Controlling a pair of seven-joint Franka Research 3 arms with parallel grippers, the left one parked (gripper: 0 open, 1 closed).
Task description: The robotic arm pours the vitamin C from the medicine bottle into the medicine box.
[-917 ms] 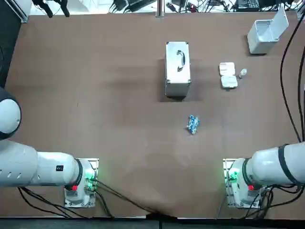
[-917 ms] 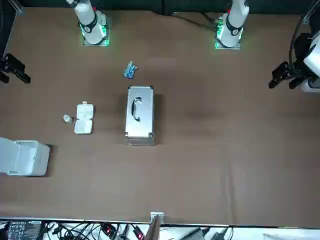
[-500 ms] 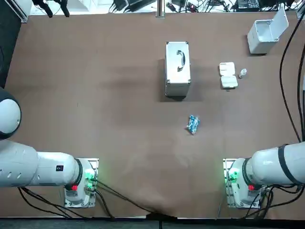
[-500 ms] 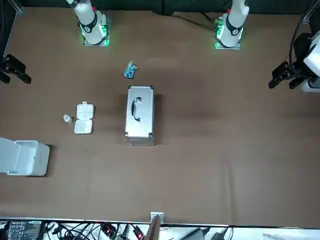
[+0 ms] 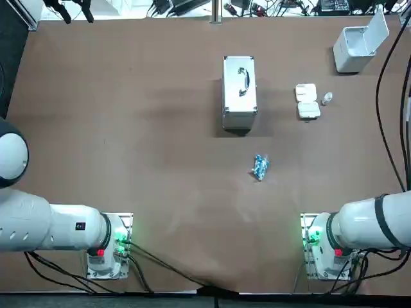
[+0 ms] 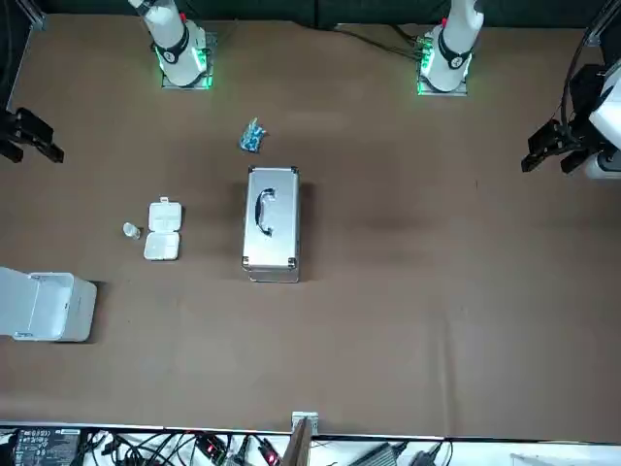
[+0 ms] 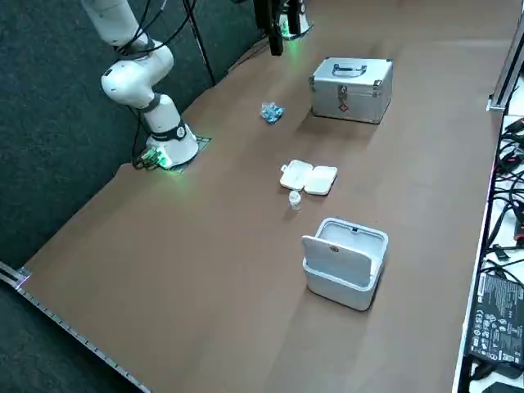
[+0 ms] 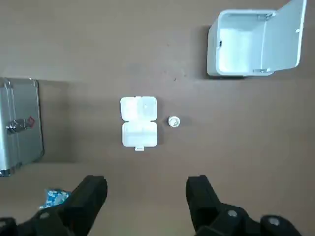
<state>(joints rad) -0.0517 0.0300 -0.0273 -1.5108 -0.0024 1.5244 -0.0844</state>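
Note:
The medicine box (image 5: 307,101) is a small white case lying open on the brown table, right of centre. The tiny medicine bottle (image 5: 327,97) stands upright just beside it, apart from it. Both show in the front view as box (image 6: 162,230) and bottle (image 6: 130,230), and in the right side view as box (image 7: 309,177) and bottle (image 7: 295,199). My right gripper (image 8: 146,186) hangs high above the table, open and empty, with the box (image 8: 139,122) and bottle (image 8: 173,121) well beyond its fingertips. In the front view the gripper (image 6: 31,138) sits at the picture's left edge.
A silver metal case (image 5: 239,93) with a handle lies mid-table, left of the box. A crumpled blue packet (image 5: 259,167) lies nearer my bases. A white bin (image 5: 358,43) with its lid raised stands at the far right corner.
In the front view my right gripper has drifted slightly inward over the table. The box, bottle and other objects have not moved.

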